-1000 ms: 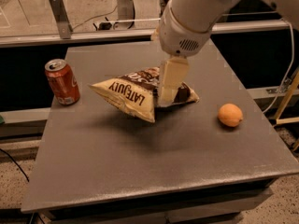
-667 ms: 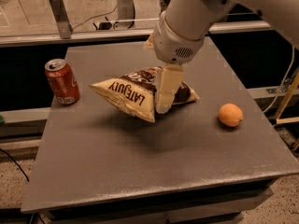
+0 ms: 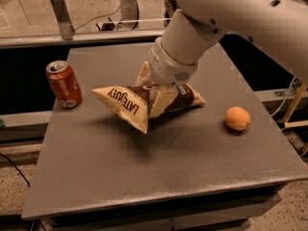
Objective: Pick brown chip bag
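Observation:
The brown chip bag point(image 3: 126, 105), cream-yellow and dark brown with "LATE JULY" lettering, lies puffed up on the middle of the grey table point(image 3: 144, 177). My gripper point(image 3: 150, 97) has come down over the bag's middle from above. One cream finger point(image 3: 161, 102) stands in front of the bag and the other finger point(image 3: 144, 74) stands behind it. The jaws are open and straddle the bag, which is not visibly squeezed. The bag rests on the table.
A red soda can point(image 3: 64, 83) stands upright at the table's left, a hand's width from the bag's tip. An orange point(image 3: 237, 118) lies at the right. The white arm fills the upper right. A dark gap and a metal rail lie behind the table.
The gripper has moved down and slightly left, so its fingers now sit around the bag's middle. The bag's front corner has shifted left and toward the front; the can and orange have not moved.

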